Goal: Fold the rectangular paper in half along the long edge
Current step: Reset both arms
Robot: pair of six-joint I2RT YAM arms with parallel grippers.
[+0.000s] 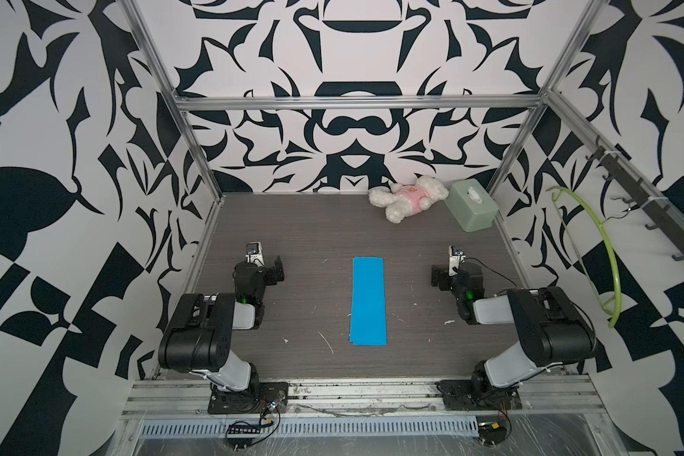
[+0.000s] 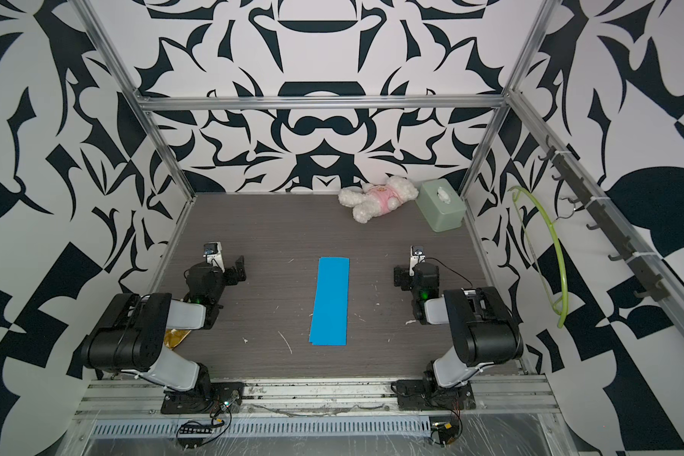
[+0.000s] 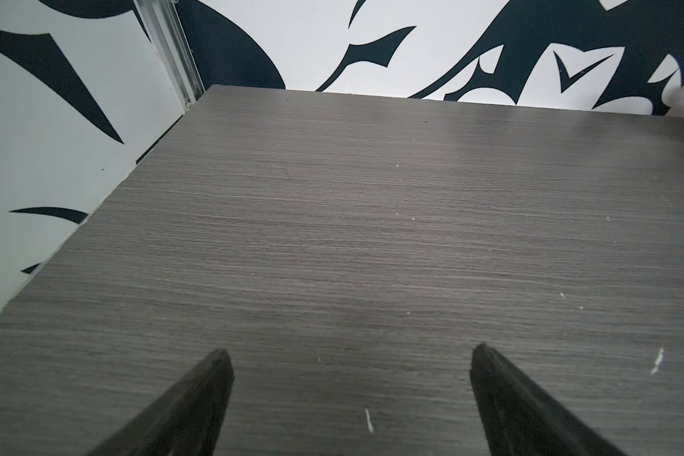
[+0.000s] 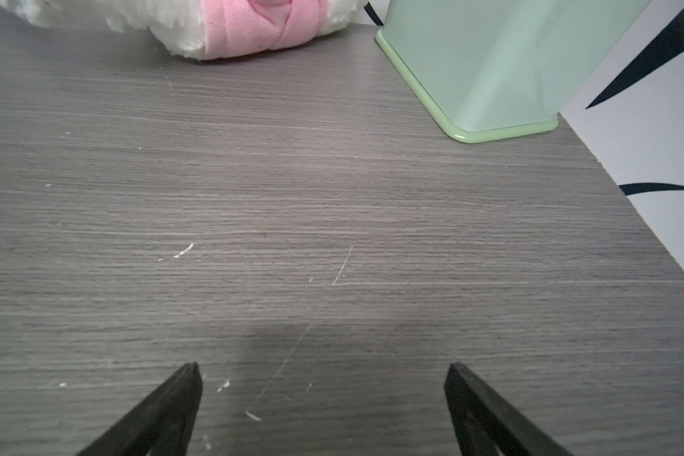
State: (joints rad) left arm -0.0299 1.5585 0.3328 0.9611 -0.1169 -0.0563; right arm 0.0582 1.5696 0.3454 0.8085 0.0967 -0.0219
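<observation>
The rectangular paper [image 1: 368,302] [image 2: 329,302] is a bright blue narrow strip lying flat mid-table, its long side running front to back. A slightly offset edge shows at its near left corner. My left gripper [image 1: 265,263] [image 2: 226,265] hovers low to the paper's left, well apart from it. In the left wrist view the left gripper [image 3: 352,351] is open with only bare table between its fingers. My right gripper [image 1: 448,269] [image 2: 411,270] sits to the paper's right, also apart. In the right wrist view the right gripper [image 4: 324,367] is open and empty. Neither wrist view shows the paper.
A white plush toy in pink [image 1: 407,197] [image 4: 230,27] and a pale green tissue box [image 1: 472,205] [image 4: 490,67] sit at the back right. A green hanger [image 1: 593,252] hangs on the right wall. Small white scraps [image 1: 326,341] dot the grey table [image 1: 293,229].
</observation>
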